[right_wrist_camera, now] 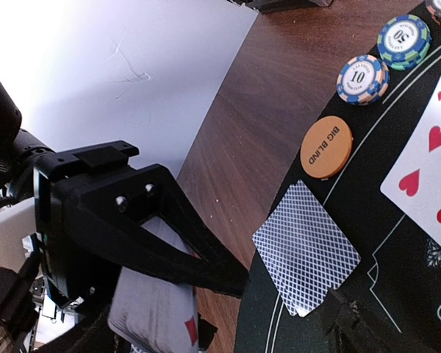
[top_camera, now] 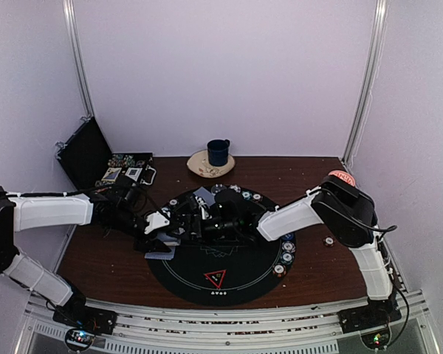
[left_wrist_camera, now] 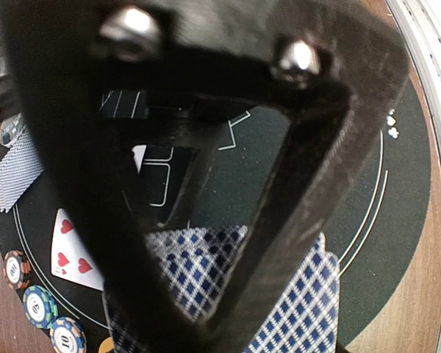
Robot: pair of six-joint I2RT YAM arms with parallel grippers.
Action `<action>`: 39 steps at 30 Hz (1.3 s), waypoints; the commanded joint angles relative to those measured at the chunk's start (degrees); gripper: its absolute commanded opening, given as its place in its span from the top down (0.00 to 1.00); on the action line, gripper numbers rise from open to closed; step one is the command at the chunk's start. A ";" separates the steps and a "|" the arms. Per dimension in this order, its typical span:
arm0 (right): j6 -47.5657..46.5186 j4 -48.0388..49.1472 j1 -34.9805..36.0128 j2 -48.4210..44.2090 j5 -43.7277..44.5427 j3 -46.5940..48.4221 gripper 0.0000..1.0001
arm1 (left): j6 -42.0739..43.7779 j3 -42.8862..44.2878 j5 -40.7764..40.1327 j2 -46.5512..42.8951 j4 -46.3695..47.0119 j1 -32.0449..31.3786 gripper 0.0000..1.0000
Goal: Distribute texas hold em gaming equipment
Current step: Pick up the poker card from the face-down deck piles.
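Clearly a dealing step: the left tool (right_wrist_camera: 224, 283) is clamped on the deck (left_wrist_camera: 301, 294), held at the left edge of the mat (top_camera: 244, 284). The right tool (top_camera: 201, 218) hovers beside it, jaws spread with nothing in them. One card (right_wrist_camera: 305, 254) lies face down near the Big Blind button (right_wrist_camera: 325, 147). I judge the right tool should pinch only the top card at a free corner, slide it off flat, and lay it apart from that card.
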 commanded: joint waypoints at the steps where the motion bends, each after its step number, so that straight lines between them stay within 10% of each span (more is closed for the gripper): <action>1: -1.14 -2.32 0.49 0.82 0.60 3.27 0.11 | 0.80 0.44 1.49 0.65 1.49 -0.10 0.66; 39: -7.07 -9.03 -1.13 -7.14 2.07 -3.86 0.69 | 0.55 0.61 1.01 1.53 1.71 -0.10 0.66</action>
